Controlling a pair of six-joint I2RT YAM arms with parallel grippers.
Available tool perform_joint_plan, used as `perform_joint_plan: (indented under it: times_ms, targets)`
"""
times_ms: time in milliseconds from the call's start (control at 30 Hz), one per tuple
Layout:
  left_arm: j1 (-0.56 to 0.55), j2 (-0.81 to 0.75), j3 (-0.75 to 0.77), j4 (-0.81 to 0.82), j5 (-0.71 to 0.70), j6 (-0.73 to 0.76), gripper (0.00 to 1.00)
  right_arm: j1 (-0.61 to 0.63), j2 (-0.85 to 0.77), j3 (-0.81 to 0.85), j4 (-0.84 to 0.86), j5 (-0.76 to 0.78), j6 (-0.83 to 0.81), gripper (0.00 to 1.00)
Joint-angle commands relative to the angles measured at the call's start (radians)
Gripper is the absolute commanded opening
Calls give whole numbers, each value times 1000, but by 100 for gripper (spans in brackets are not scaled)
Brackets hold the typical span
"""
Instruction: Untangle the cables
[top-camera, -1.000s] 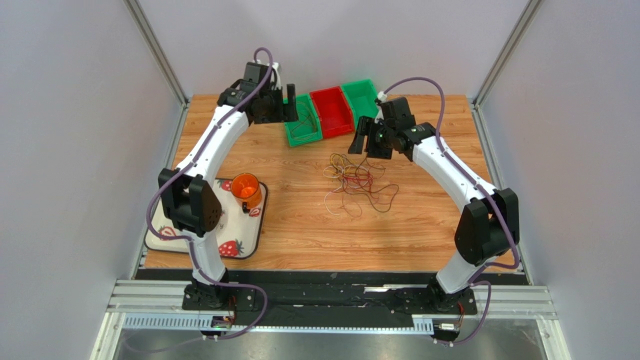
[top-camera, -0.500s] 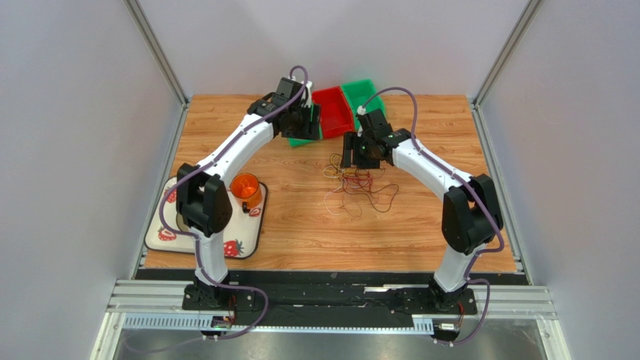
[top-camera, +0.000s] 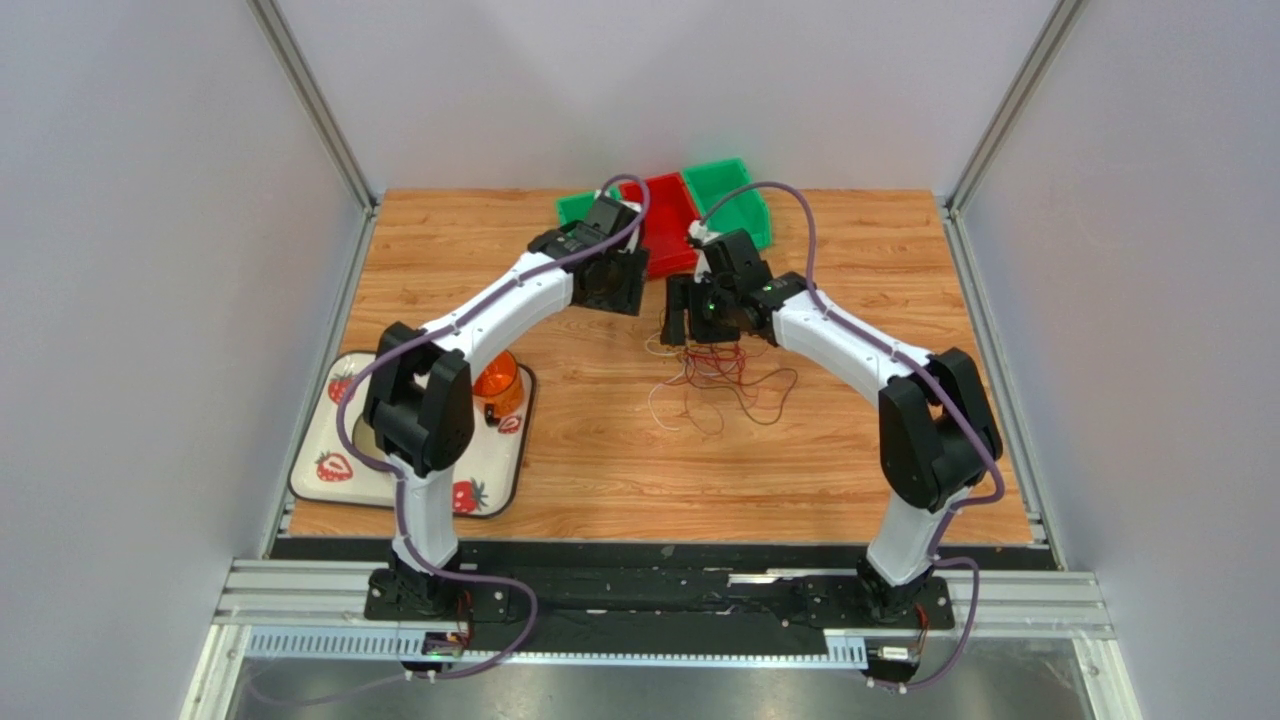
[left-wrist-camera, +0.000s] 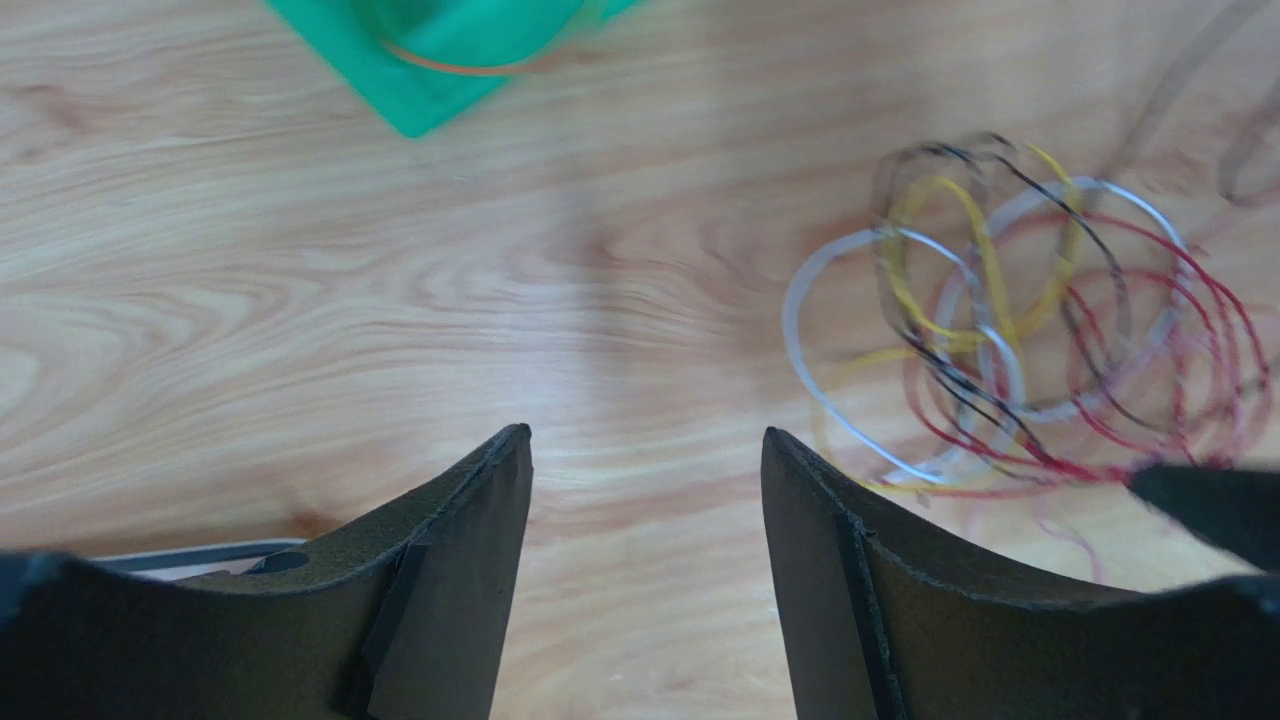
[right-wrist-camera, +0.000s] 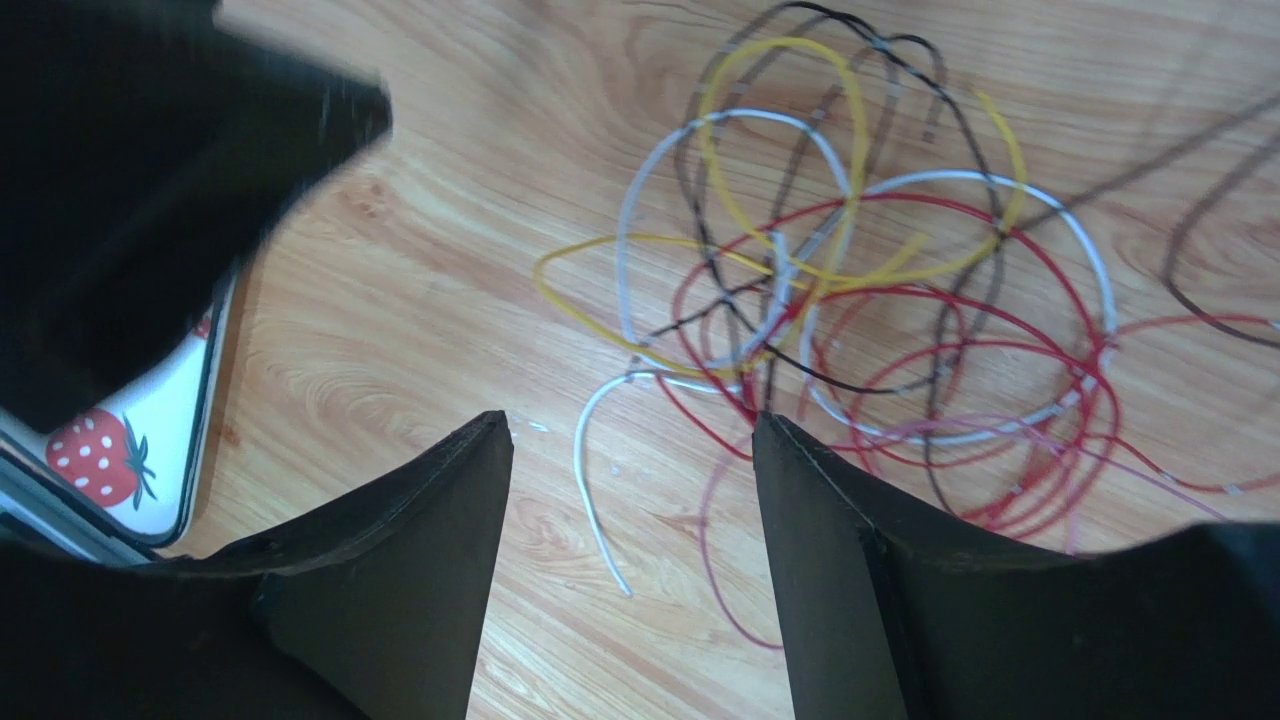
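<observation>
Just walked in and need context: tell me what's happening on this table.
The job is untangling a pile of thin cables lying on the wooden table. The robot's two grippers hang close to it, both open: the left gripper beside the pile, the right gripper at its edge. Neither holds a cable yet.

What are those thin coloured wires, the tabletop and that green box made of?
The cables are likely plastic-sleeved wire: glossy, and they hold springy loops. The table shows wood grain with a faint shine, so it may be printed laminate. The green bin is probably moulded plastic: uniform colour, smooth.
</observation>
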Motion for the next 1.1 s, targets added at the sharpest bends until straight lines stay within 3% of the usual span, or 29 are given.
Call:
perform_joint_plan:
  times_ms: [0,433,567,833,967,1000,1033,1067]
  targets:
    - [85,-90,26,21,-91,-15,66,51,-13,4,110,13,-52,64]
    - [139,-78,54,1,-48,-19,66,100,141,165,15,131,-156,64]
    - [140,-70,58,-2,-43,-18,66,104,153,161,24,119,-161,59]
    - [142,-59,63,-7,-43,-15,64,127,176,185,-12,159,-190,32]
    - [146,-56,63,-8,-42,-15,64,138,165,170,-20,159,-200,25]
    - [148,-53,64,-8,-40,-15,64,140,164,167,-21,192,-200,21]
    - [148,-52,64,-8,-40,-15,63,141,162,162,-21,193,-200,8]
    - [149,-50,63,-8,-42,-15,63,143,159,162,-25,193,-202,2]
